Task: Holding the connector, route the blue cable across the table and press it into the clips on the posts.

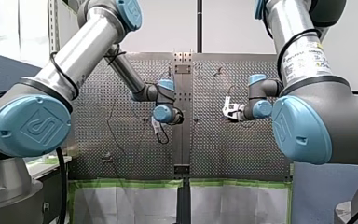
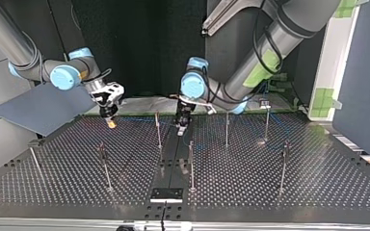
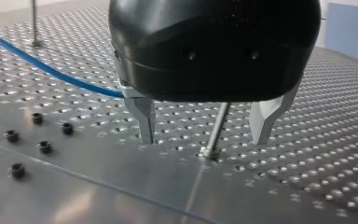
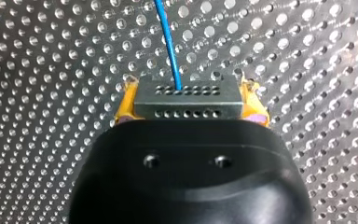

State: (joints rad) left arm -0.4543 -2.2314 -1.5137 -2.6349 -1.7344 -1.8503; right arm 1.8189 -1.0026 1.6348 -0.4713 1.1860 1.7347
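The robot's right hand (image 4: 189, 106) clamped the connector (image 4: 186, 95), the blue cable (image 4: 168, 42) leaving ahead at twelve o'clock; its left hand (image 3: 204, 137) stood open astride a post (image 3: 217, 125).

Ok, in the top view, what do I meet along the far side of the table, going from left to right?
Grey sheet, my right pincer holding the connector, first post, my left pincer, second post, third post.
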